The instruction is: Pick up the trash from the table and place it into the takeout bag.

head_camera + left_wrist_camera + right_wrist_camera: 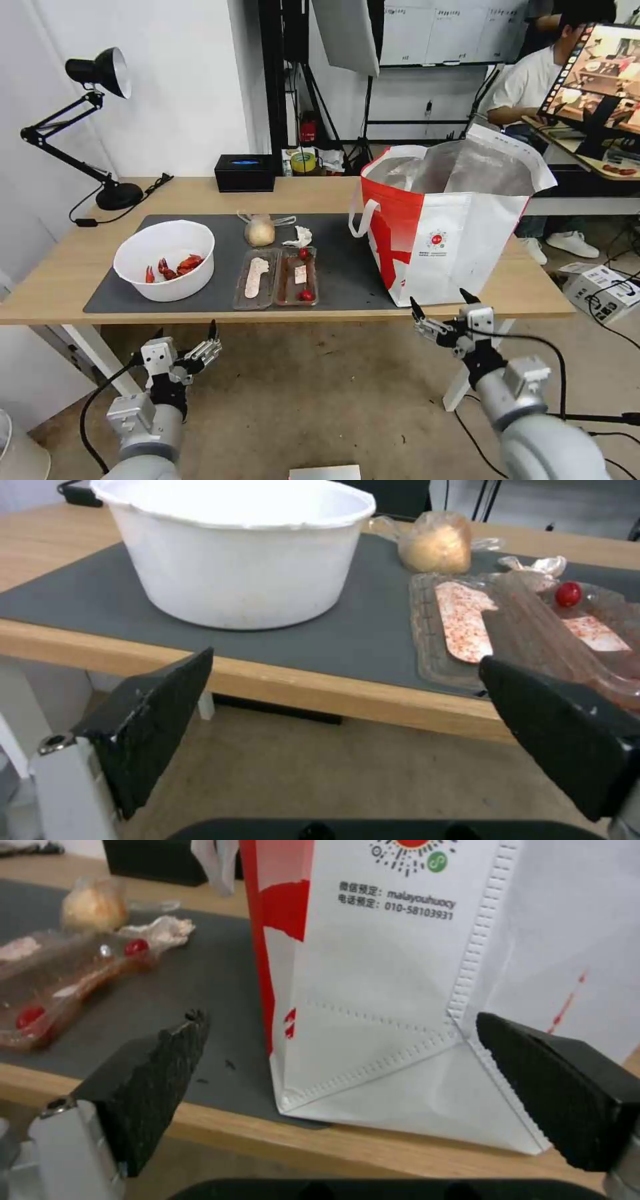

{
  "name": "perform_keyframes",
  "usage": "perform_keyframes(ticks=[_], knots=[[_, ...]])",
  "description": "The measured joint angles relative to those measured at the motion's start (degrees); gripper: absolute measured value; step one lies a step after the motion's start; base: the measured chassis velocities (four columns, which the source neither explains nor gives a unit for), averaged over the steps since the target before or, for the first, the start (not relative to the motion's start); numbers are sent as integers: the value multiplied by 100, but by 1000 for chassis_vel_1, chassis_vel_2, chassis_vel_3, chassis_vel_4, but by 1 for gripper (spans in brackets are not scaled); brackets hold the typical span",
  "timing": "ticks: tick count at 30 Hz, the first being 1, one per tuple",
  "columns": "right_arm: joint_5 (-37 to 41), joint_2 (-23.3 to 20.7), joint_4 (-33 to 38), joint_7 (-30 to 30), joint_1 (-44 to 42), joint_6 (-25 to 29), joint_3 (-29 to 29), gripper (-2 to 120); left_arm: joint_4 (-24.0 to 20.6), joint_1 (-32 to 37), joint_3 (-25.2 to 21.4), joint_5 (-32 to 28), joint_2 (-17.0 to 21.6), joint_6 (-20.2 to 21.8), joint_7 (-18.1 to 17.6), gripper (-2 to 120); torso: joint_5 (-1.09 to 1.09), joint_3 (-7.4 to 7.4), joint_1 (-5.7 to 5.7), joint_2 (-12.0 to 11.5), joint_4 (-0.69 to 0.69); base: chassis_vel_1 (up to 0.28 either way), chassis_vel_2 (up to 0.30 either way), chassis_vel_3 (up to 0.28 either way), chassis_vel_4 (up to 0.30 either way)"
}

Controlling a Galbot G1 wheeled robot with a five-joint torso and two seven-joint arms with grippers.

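Observation:
On the dark mat of the table [60, 273] lies the trash: a white bowl [165, 259] [240, 550] with red shells, a clear two-part tray [275, 277] [527, 630] [67, 985] with red scraps, a knotted bag [260, 230] [437, 542] [93, 902] holding a beige lump, and a crumpled tissue [300, 236] [537, 566] [160, 930]. The red-and-white takeout bag [447, 227] [413, 980] stands open at the table's right end. My left gripper [186, 333] [343, 692] hangs open below the front edge near the bowl. My right gripper [440, 303] [333, 1055] is open before the bag's front corner.
A black desk lamp [100, 73] stands at the back left with its cord on the tabletop. A small black box [245, 173] sits at the back edge. A white box [600, 290] and cables lie on the floor to the right.

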Motion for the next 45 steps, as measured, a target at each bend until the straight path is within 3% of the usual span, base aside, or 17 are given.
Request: perform_keyframes(ticks=[4, 20, 32, 37, 40, 41, 44, 45], knots=[[254, -184, -2, 20, 152, -165, -139, 100, 0, 3, 2, 21, -9, -11, 7, 100, 1, 0, 0, 0, 1, 0, 0, 0, 0], [230, -112, -41, 19, 108, -163, -215, 100, -60, 25, 11, 19, -42, -53, 31, 100, -1, -1, 0, 0, 0, 0, 0, 0, 0], [151, 1, -109, 18, 86, -146, -309, 100, -189, 72, -33, -413, 57, -66, 31, 100, -1, -1, 0, 0, 0, 0, 0, 0, 0], [124, 15, -114, 18, 71, -142, -322, 100, -240, -30, 73, -1276, 133, -200, -118, 100, -1, -1, 0, 0, 0, 0, 0, 0, 0], [120, 20, -115, 22, 33, -137, -323, 100, -367, -190, 280, -2527, 208, -271, -416, 100, -1, -1, 0, 0, 0, 0, 0, 0, 0], [120, 20, -115, 22, 33, -137, -323, 100, -367, -190, 280, -2527, 208, -271, -416, 100, -1, -1, 0, 0, 0, 0, 0, 0, 0], [115, 42, -114, 30, -16, -128, -322, 100, -428, -428, 450, -3690, 250, -332, -787, 100, -1, -1, 0, 0, 0, 0, 0, 0, 0], [115, 42, -114, 30, -16, -128, -322, 100, -428, -428, 450, -3690, 250, -332, -787, 100, -1, -1, 0, 0, 0, 0, 0, 0, 0]])
